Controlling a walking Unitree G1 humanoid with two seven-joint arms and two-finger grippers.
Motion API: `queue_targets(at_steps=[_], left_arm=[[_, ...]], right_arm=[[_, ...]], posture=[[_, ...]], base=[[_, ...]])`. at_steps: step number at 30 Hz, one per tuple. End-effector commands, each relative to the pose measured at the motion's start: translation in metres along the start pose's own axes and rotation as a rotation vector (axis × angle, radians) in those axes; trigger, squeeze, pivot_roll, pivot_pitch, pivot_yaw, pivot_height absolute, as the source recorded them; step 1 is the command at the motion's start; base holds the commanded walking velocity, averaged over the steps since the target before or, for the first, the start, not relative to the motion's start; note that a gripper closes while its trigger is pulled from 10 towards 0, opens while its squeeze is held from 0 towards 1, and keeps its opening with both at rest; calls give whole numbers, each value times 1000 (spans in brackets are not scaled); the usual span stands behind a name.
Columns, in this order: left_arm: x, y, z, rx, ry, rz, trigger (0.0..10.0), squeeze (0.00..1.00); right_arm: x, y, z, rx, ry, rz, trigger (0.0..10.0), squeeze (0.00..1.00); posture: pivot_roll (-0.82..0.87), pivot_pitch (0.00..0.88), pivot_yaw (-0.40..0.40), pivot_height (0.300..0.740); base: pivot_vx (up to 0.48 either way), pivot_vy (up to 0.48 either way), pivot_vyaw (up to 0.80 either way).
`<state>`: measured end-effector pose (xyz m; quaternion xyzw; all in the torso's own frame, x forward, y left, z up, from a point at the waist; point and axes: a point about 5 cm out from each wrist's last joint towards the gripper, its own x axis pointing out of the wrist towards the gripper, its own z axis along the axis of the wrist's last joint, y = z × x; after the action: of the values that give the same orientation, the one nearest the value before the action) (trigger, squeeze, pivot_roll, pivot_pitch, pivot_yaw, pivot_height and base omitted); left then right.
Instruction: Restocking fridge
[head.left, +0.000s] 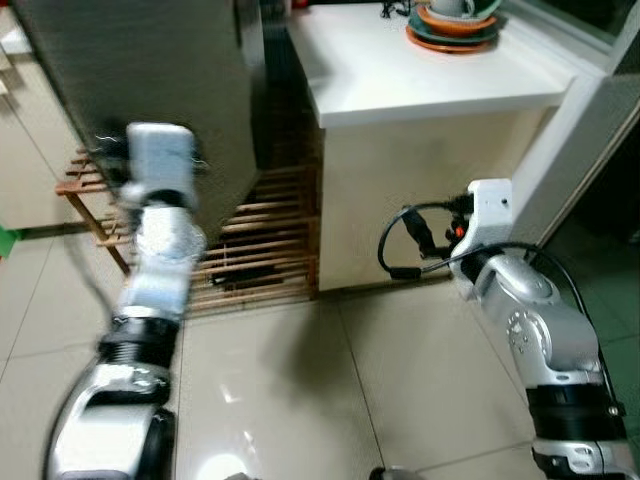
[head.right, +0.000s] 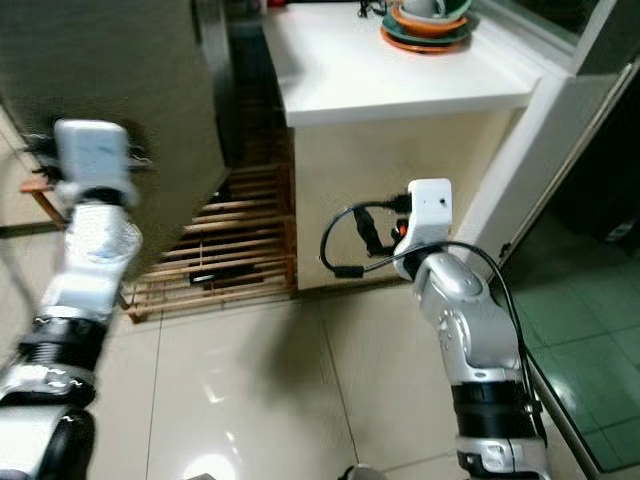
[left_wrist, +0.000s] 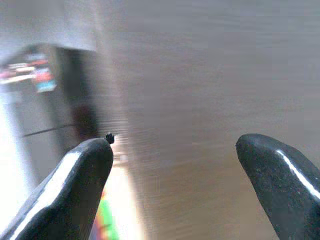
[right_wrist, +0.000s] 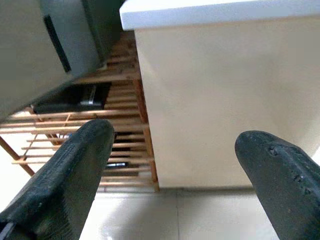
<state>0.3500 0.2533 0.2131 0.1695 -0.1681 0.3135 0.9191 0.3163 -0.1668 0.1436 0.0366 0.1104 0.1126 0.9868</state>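
The fridge (head.left: 150, 80) stands at the left, its dark grey brushed door (left_wrist: 200, 75) open. My left arm (head.left: 160, 170) is raised in front of it and looks blurred. In the left wrist view my left gripper (left_wrist: 175, 165) is open and close to the door face, with nothing between its fingers (left_wrist: 80, 170). My right arm (head.left: 490, 215) is lifted towards the beige side of the counter (right_wrist: 220, 100). The right gripper (right_wrist: 175, 165) is open and empty, and points at that side panel and the wooden rack (right_wrist: 100, 120).
A white counter (head.left: 420, 70) stands at the right of the fridge, with stacked orange and teal plates (head.left: 452, 28) on it. A low wooden slatted rack (head.left: 262, 240) fills the gap underneath. A white door frame (head.left: 570, 150) rises at the right. Pale floor tiles (head.left: 330, 390) lie before me.
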Motion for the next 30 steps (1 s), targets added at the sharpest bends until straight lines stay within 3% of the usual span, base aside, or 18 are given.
queue_targets(at_steps=[1, 3, 4, 5, 8, 9, 12, 15, 20, 30], left_arm=[[4, 8, -6, 5, 42, 58, 10000, 0], [11, 19, -13, 23, 77, 89, 10000, 0], [7, 9, -13, 13, 85, 25, 10000, 0], [7, 9, -13, 13, 85, 25, 10000, 0], [-24, -40, -4, -127, 86, -215, 10000, 0], [-24, -40, -4, -127, 86, -215, 10000, 0], [-56, -82, 17, -267, 27, -449, 10000, 0], [-67, -94, 26, -319, -2, -531, 10000, 0], [-77, -103, 27, -423, 71, -613, 10000, 0], [-71, -90, -10, -350, 258, -515, 10000, 0]], right_arm=[[0, 3, 1, -6, -13, 15, 10000, 0], [0, 3, 0, -5, -11, 17, 10000, 0], [0, 4, 0, -7, -12, 17, 10000, 0], [0, 4, 0, -7, -12, 17, 10000, 0], [1, 5, 0, -8, -24, 10, 10000, 0], [1, 5, 0, -8, -24, 10, 10000, 0], [3, 3, -1, -16, -45, -38, 10000, 0], [4, 1, -1, -48, -71, -84, 10000, 0], [4, 2, 0, -63, -142, -138, 10000, 0], [6, 7, -6, -46, -161, -139, 10000, 0]], posture=[[-134, 0, 0, 740], [-132, 0, -4, 740], [-133, 0, 0, 740], [-133, 0, 0, 740], [-139, 0, 6, 740], [-139, 0, 6, 740], [-144, 0, 8, 740], [-144, 0, 10, 740], [-141, 0, 16, 740], [-126, 0, 20, 740]], base=[[0, 0, 0], [0, 0, 0], [0, 0, 0], [0, 0, 0], [0, 0, 0], [0, 0, 0], [0, 0, 0], [0, 0, 0], [259, 0, 0], [383, 216, 0]])
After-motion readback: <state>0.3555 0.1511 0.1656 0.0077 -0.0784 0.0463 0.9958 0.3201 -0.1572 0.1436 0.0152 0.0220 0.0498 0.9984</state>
